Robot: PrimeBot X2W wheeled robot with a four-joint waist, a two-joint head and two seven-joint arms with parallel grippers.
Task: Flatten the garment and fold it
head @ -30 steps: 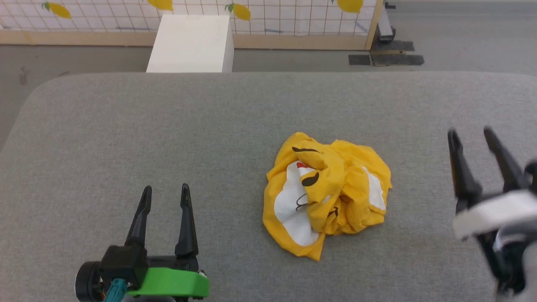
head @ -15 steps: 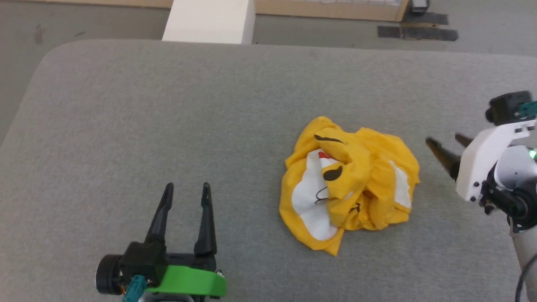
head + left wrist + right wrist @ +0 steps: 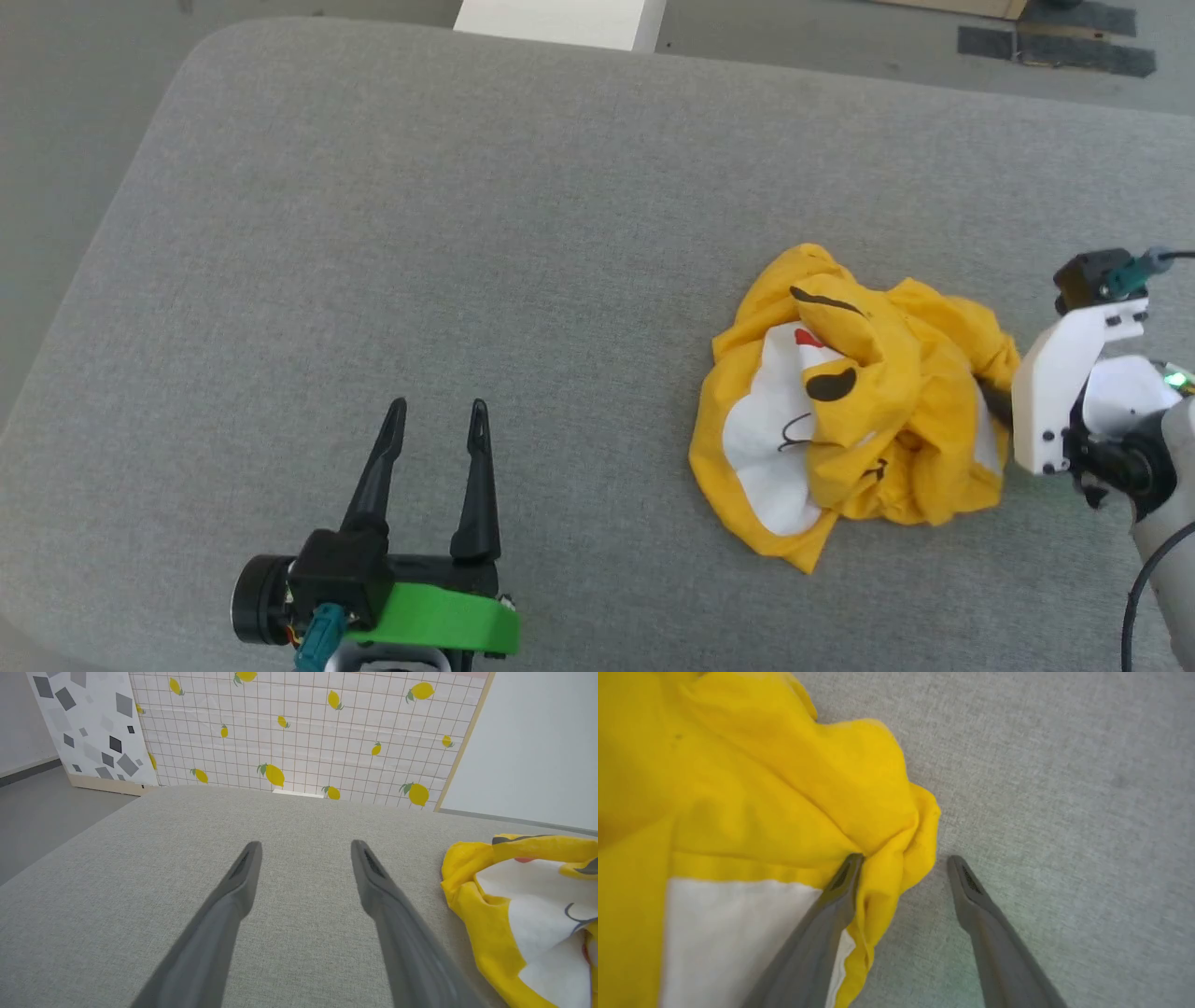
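Note:
The garment is a bright yellow T-shirt with a white and black cartoon face print. It lies crumpled in a heap on the grey padded table, right of centre. My right gripper is at the heap's right edge. In the right wrist view it stands open, with a yellow fold between its fingers and one finger pressed against the cloth. My left gripper stands open over bare table, well to the left of the garment, with nothing in it.
A white box stands beyond the table's far edge. Black tape strips lie on the floor at the far right. A lemon-patterned grid panel stands behind the table. The table's left edge curves down toward the floor.
The head camera has tilted down and turned left, so the scene shifted. My right gripper moved from clear of the heap in to its right edge. The left gripper came down a little.

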